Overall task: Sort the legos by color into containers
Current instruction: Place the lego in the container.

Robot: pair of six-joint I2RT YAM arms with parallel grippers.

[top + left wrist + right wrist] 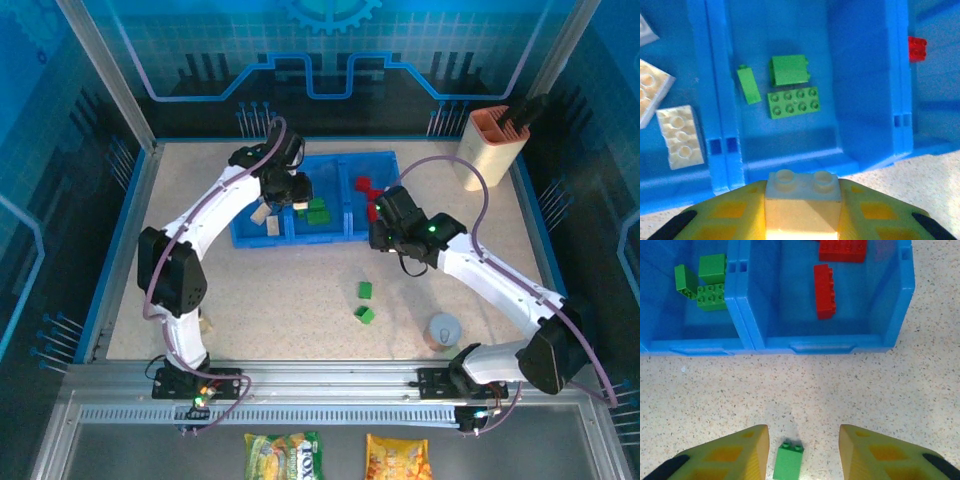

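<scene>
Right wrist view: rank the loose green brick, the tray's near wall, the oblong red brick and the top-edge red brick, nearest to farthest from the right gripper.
1. Loose green brick, on the table between the fingers of the right gripper.
2. Tray's near wall, straight ahead.
3. Oblong red brick, inside the right compartment.
4. Top-edge red brick, at the far end.
</scene>
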